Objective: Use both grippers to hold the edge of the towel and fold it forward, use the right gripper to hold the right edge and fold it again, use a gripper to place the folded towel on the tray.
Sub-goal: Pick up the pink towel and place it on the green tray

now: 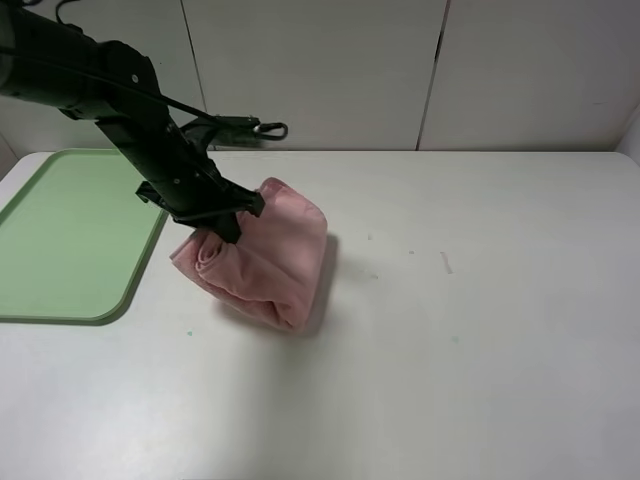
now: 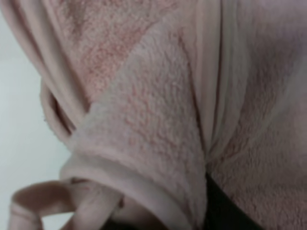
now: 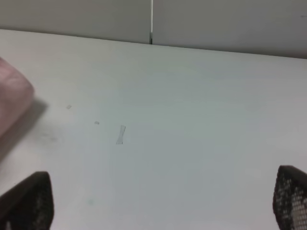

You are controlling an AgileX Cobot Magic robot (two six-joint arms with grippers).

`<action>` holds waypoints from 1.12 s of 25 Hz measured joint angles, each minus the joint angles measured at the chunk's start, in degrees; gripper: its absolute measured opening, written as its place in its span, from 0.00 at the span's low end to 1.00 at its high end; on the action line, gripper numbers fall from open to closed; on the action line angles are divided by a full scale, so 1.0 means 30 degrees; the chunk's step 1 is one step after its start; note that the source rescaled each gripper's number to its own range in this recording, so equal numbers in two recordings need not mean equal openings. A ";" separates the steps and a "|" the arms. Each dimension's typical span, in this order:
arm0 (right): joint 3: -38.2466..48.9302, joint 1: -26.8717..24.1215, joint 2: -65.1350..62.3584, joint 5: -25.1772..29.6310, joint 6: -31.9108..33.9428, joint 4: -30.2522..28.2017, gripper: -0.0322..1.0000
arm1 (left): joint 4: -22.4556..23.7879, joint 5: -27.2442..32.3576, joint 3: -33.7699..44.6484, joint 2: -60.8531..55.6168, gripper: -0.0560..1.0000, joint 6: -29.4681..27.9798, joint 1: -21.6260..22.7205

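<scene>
Folded towel (image 1: 268, 255) hangs bunched over the white table (image 1: 470, 330), just right of the pale green tray (image 1: 60, 240) and not on it. As the high camera shows it, the bundle's long axis runs diagonally, from its far end near the middle of the table toward the near edge; its rolled, open folds face the tray and its smooth rounded side faces right.

Left gripper (image 1: 228, 228) comes down at a slant from the upper left and is pinching the towel at the tray-side folds. In the left wrist view the pink terry fills the frame, the hemmed edge (image 2: 144, 187) curling across it with a small loop (image 2: 43, 203) at one corner; one dark finger (image 2: 225, 211) shows beneath the cloth.

Right gripper (image 3: 163, 201) hangs over bare table, its jaws spread wide and holding nothing, with the towel well off to one side.
</scene>
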 joint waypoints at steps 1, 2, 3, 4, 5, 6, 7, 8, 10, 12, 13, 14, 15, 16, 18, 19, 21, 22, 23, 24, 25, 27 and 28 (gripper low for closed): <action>0.0000 0.0000 0.0000 0.0000 0.0000 0.0000 1.00 | 0.0237 0.0093 0.0086 -0.0164 0.21 0.0000 0.0295; 0.0000 0.0000 0.0000 0.0000 0.0000 0.0000 1.00 | 0.0465 0.0198 0.0169 -0.0269 0.21 0.0000 0.0641; 0.0000 0.0000 0.0000 0.0000 0.0000 0.0000 1.00 | 0.0666 0.0294 0.0321 -0.0423 0.21 0.0000 0.0992; 0.0000 0.0000 0.0000 0.0000 0.0000 0.0000 1.00 | 0.0877 0.0411 0.0493 -0.0565 0.21 0.0000 0.1345; 0.0000 0.0000 0.0000 0.0000 0.0000 0.0000 1.00 | 0.1076 0.0501 0.0668 -0.0720 0.21 0.0000 0.1653; 0.0000 0.0000 0.0000 0.0000 0.0000 0.0000 1.00 | 0.1288 0.0542 0.0830 -0.0886 0.21 0.0000 0.2018; 0.0000 0.0000 0.0000 0.0000 0.0000 0.0000 1.00 | 0.1461 0.0589 0.1017 -0.1055 0.21 0.0000 0.2388; 0.0000 0.0000 0.0000 0.0000 0.0000 0.0000 1.00 | 0.1694 0.0685 0.1190 -0.1257 0.21 0.0000 0.2786; 0.0000 0.0000 0.0000 0.0000 0.0000 0.0000 1.00 | 0.1939 0.0868 0.1430 -0.1579 0.21 0.0000 0.3539; 0.0000 0.0000 0.0000 0.0000 0.0000 0.0000 1.00 | 0.2238 0.0992 0.1475 -0.1838 0.21 0.0000 0.4292; 0.0000 0.0000 0.0000 0.0000 0.0000 0.0000 1.00 | 0.2354 0.1015 0.1491 -0.1960 0.21 0.0000 0.4683; 0.0000 0.0000 0.0000 0.0000 0.0000 0.0000 1.00 | 0.2458 0.1062 0.1491 -0.2085 0.21 0.0000 0.5067; 0.0000 0.0000 0.0000 0.0000 0.0000 0.0000 1.00 | 0.2676 0.1159 0.1491 -0.2244 0.21 0.0000 0.5431; 0.0000 0.0000 0.0000 0.0000 0.0000 0.0000 1.00 | 0.2887 0.1267 0.1491 -0.2378 0.21 0.0000 0.5716; 0.0000 0.0000 0.0000 0.0000 0.0000 0.0000 1.00 | 0.3271 0.1379 0.1491 -0.2603 0.21 0.0000 0.6374; 0.0000 0.0000 0.0000 0.0000 0.0000 0.0000 1.00 | 0.3435 0.1379 0.1491 -0.2675 0.21 0.0000 0.6654; 0.0000 0.0000 0.0000 0.0000 0.0000 0.0000 1.00 | 0.3778 0.1347 0.1491 -0.2742 0.21 0.0000 0.7292; 0.0000 0.0000 0.0000 0.0000 0.0000 0.0000 1.00 | 0.3778 0.1322 0.1491 -0.2741 0.21 0.0000 0.7603; 0.0000 0.0000 0.0000 0.0000 0.0000 0.0000 1.00 | 0.3907 0.1279 0.1491 -0.2741 0.21 0.0000 0.7855; 0.0000 0.0000 0.0000 0.0000 0.0000 0.0000 1.00 | 0.4100 0.1232 0.1491 -0.2741 0.21 0.0000 0.8144; 0.0000 0.0000 0.0000 0.0000 0.0000 0.0000 1.00 | 0.4273 0.1146 0.1491 -0.2741 0.21 0.0000 0.8425; 0.0000 0.0000 0.0000 0.0000 0.0000 0.0000 1.00 | 0.4797 0.0980 0.1491 -0.2741 0.21 0.0000 0.8911; 0.0000 0.0000 0.0000 0.0000 0.0000 0.0000 1.00 | 0.5038 0.0906 0.1491 -0.2741 0.21 0.0000 0.9161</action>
